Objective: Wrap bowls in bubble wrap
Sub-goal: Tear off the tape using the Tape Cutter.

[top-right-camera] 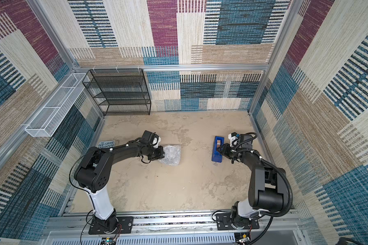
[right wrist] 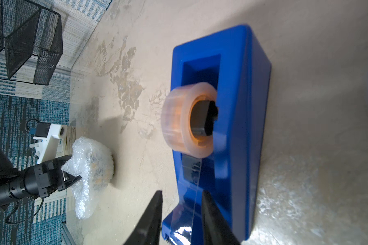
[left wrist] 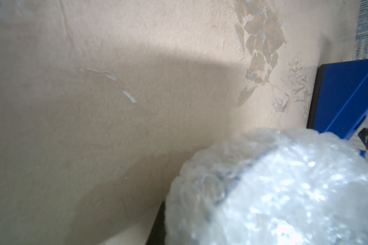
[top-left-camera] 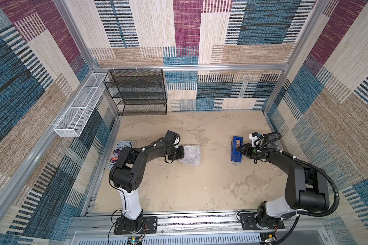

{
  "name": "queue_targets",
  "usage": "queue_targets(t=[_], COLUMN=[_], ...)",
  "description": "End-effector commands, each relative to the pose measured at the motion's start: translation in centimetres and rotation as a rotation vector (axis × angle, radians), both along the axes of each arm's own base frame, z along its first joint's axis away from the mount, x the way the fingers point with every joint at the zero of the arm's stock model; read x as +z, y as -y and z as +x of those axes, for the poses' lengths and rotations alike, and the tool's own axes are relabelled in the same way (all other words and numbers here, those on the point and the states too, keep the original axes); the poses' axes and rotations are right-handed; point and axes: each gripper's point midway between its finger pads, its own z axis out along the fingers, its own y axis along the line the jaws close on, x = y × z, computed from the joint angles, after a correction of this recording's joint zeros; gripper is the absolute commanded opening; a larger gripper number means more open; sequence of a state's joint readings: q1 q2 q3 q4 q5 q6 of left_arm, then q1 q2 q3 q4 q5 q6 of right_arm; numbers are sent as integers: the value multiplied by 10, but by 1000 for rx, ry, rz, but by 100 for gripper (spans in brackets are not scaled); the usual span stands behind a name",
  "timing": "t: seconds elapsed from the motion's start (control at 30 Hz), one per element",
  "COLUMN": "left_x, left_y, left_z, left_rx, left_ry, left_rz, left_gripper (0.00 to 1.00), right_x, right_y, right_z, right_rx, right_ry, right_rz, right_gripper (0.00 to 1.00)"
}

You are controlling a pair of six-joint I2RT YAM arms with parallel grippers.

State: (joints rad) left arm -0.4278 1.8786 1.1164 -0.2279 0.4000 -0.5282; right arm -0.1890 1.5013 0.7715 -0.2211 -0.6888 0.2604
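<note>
White mesh basket (top-left-camera: 77,110) on the wall at upper left, black mesh shelf (top-left-camera: 136,91) just right of it at the back of the beige worktop (top-left-camera: 200,191). A book (top-left-camera: 123,148) lies flat at the worktop's left edge, partly under my left arm.

Left of centre in both top views, my left tool (top-left-camera: 182,156) is clamped on the near-left edge of the bubble wrap (top-left-camera: 190,157). The right wrist view shows the jaws pinched tight on a fold of it (right wrist: 73,179). The wrap is bunched into a rounded bundle lying on the worktop. The bowl (right wrist: 99,167) sits inside it and shows only as blue and yellowish tints through the plastic. In the left wrist view the bundle fills the lower right, blurred and shiny.

Right of centre, well apart from the bundle, stands a blue tape dispenser (top-left-camera: 236,151) with a clear tape roll (right wrist: 185,125) on its hub. My right tool (top-left-camera: 240,150) is at the dispenser's right side. In the right wrist view its jaws are apart, one finger (right wrist: 155,218) on each side of the tape strip at the cutter end, gripping nothing.
</note>
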Motion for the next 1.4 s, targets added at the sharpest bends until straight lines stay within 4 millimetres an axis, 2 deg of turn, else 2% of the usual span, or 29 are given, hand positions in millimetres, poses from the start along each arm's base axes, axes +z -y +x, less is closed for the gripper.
queue_targets(t=[0.0,0.27,0.63,1.0,1.17,1.37], left_x=[6,5,3,5,5,5], left_y=[6,6,7,7,7,8], left_z=[3,3,2,1,2,3], left_rx=[-25,-26,-30,-31,-30,-31], left_ry=[25,25,17,20,20,21], left_rz=[-33,-32,-38,-37,-38,-39], left_gripper=[0,0,0,0,0,0], right_x=[5,-1,8,1,-2,4], right_y=[-4,-5,-12,-11,-11,-13], right_z=[5,5,0,-3,-4,-1], right_rx=[26,29,54,40,37,40], right_ry=[33,9,35,7,-2,9], right_rz=[17,31,69,66,71,85], right_gripper=[33,31,26,23,18,6])
